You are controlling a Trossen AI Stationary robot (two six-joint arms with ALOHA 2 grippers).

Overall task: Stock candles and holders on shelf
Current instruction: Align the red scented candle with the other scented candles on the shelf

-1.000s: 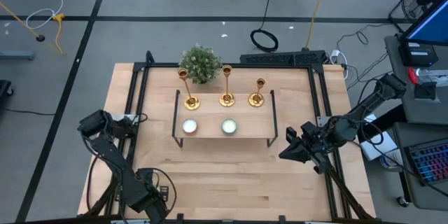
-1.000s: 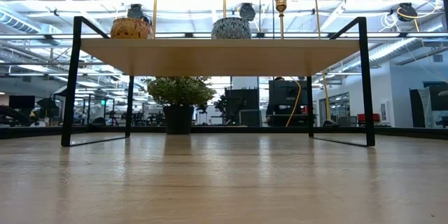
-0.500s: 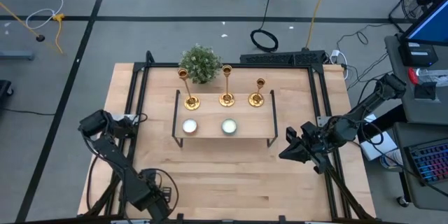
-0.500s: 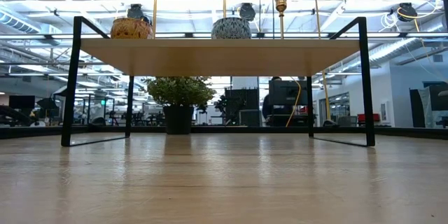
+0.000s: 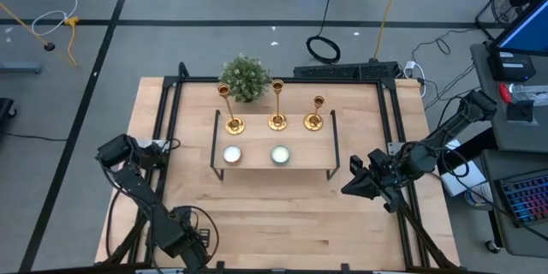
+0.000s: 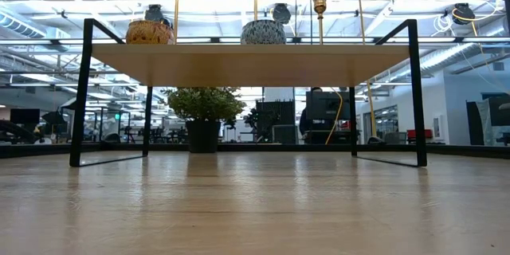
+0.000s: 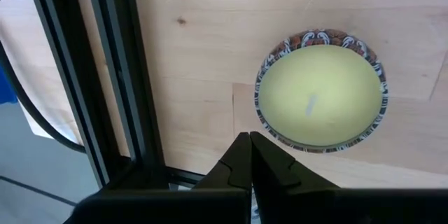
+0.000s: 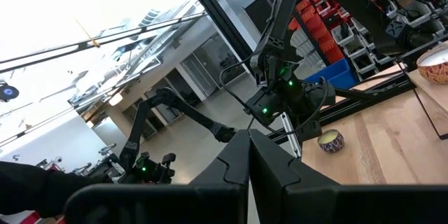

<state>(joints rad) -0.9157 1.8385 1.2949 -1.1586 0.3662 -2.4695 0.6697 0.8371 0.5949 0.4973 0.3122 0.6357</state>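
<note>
The left gripper point(image 7: 250, 155) is pinched tight and empty, right over the yellow candle point(image 7: 320, 89) on the table's near left edge. It could knock the candle off if it dips without spreading first. The shelf point(image 5: 257, 164) holds two candles point(image 5: 232, 154) and three holders point(image 5: 276, 122). The right gripper point(image 8: 248, 155) waits, pinched too.

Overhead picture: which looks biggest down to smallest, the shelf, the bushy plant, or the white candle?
1. Shelf
2. Plant
3. White candle
</note>
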